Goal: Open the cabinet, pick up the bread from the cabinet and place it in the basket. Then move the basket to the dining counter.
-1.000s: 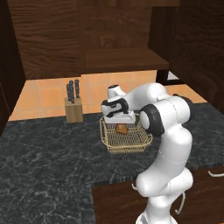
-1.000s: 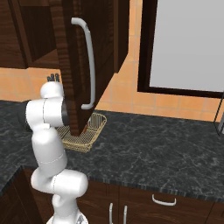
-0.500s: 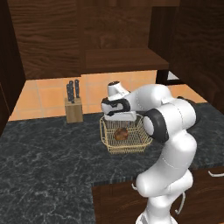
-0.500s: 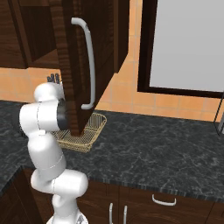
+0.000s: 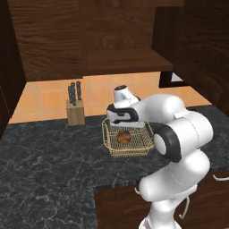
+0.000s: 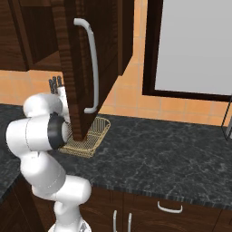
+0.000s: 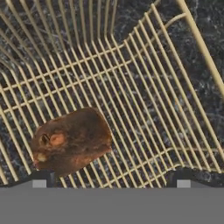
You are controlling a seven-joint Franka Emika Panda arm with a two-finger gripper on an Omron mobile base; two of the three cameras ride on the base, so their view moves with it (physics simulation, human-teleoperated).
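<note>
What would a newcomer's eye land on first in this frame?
Probably the big white arm bent over the golden wire basket on the black speckled counter, its open gripper just above the bread lying loose on the basket floor. Next, the dark wood cabinet door swung open over the basket, with its long silver handle, and the knife block to the left.

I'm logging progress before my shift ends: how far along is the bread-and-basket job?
Done: the dark brown wood-grain cabinet door stands open, and the small brown bread loaf lies inside the golden-yellow wire basket. In hand: nothing; the claw hangs open just above the loaf. Left: the basket sits on the black speckled counter and must go to the dining counter.
</note>
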